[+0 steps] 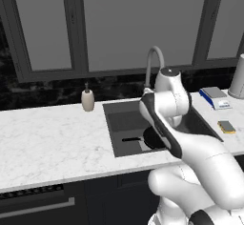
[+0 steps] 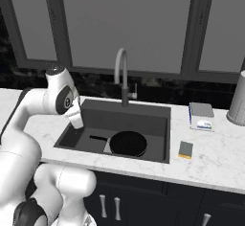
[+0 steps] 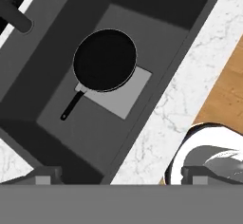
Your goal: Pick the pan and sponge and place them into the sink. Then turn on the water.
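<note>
Left base view: one pan [image 1: 153, 138] lies in the sink [image 1: 125, 124]; one sponge [image 1: 226, 127] sits on the bench [image 1: 47, 143] right of the sink.
Right base view: the sponge [image 2: 185, 149] lies near the sink's right rim, with open bench around it.
Hand view: the pincer [image 3: 121, 180] hangs empty above the sink; I cannot tell its spread.

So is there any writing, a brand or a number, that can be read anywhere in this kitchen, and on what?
None can be read.
The flat blue-and-white rectangular box on the marble counter right of the dark grey sink bears small blue marks on its front: too blurred to read.
The beige soap bottle shows no label.
</note>
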{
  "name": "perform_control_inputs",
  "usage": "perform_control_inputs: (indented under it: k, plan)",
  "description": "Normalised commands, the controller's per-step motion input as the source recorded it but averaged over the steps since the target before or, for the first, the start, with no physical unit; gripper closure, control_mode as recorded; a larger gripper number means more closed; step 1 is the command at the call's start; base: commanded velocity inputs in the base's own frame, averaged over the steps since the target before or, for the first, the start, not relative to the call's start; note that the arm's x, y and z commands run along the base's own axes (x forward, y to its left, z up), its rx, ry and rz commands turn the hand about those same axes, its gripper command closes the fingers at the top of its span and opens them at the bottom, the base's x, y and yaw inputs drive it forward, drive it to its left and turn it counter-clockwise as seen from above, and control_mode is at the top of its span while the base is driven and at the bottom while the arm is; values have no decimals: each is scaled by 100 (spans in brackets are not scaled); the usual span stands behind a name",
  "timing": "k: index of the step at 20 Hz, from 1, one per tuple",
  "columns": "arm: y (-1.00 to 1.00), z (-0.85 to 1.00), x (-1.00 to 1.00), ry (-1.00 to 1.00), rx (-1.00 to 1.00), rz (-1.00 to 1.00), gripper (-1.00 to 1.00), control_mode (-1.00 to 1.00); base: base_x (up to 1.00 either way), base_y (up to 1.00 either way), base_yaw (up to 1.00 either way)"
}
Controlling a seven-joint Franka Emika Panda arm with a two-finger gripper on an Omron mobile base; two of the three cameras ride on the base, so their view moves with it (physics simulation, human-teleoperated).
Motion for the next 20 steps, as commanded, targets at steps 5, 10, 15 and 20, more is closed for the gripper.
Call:
perform_control_inputs:
  k: [5,10,15,20]
  plan:
    - [-99,21,-37,-6,12,9,-100,-100,0,0,0]
    - [-99,14,-34,-2,2,10,-100,-100,0,0,0]
    - [-96,5,-34,0,0,14,-100,-100,0,0,0]
    - [-82,0,-10,0,0,22,-100,-100,0,0,0]
